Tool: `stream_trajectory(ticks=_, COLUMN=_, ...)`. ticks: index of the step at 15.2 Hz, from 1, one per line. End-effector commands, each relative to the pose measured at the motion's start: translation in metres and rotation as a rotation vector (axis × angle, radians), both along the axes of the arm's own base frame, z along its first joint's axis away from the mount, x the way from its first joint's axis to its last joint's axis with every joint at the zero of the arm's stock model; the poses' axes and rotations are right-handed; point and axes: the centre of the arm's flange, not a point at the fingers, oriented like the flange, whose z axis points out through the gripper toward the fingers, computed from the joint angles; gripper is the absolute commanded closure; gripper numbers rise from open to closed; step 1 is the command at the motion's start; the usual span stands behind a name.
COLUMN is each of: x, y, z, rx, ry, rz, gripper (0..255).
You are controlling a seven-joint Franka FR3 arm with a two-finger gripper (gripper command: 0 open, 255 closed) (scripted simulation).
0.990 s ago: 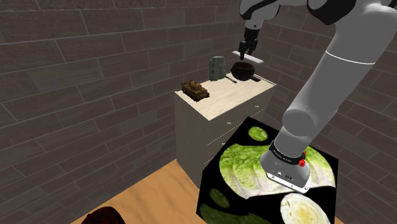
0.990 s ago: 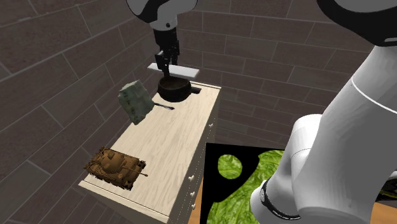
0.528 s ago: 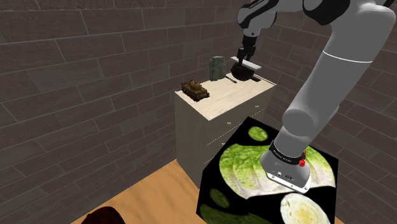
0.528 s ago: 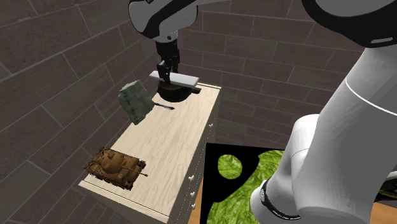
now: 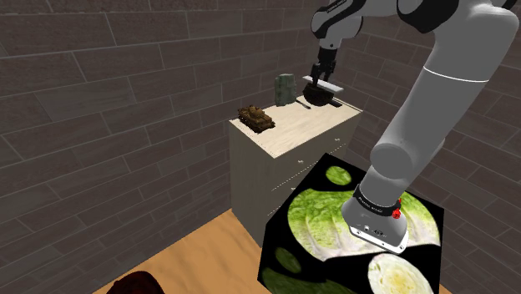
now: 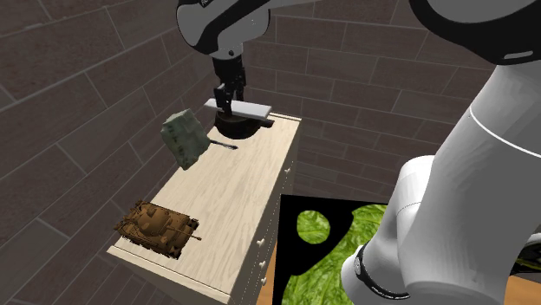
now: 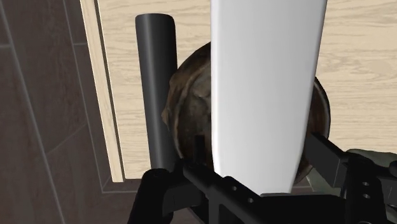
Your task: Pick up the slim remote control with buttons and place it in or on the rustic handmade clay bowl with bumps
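At the second exterior view's upper middle, the gripper [image 6: 227, 102] clamps the white remote [image 6: 253, 107] just over the dark bumpy bowl [image 6: 238, 128]; overhanging its rim, the remote could tip off once released.

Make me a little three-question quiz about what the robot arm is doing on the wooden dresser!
1. True or false: the brown toy tank stands on the light wooden dresser.
2. The black end effector grips: A) the tank B) a flat white remote control C) a grey-green block.
3. Fill in: the remote is right above the dark, bumpy ___.
Key: true; B; bowl.
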Motion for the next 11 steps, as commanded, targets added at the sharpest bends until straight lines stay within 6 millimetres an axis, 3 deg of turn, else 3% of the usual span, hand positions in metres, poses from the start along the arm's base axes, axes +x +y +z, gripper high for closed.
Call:
stream_trajectory(ticks=1, x=0.000, y=0.000, z=0.000, rx=0.000, ry=0.000, rz=0.000, gripper=0)
stream_trajectory(ticks=5, x=0.000, y=0.000, z=0.000, rx=0.000, ry=0.000, rz=0.000, gripper=0)
stream_trajectory(ticks=9, x=0.000, y=0.000, z=0.050, rx=0.000, ry=0.000, rz=0.000, gripper=0)
stream_trajectory(ticks=11, x=0.000, y=0.000, z=0.050, rx=0.000, ry=0.000, rz=0.000, gripper=0)
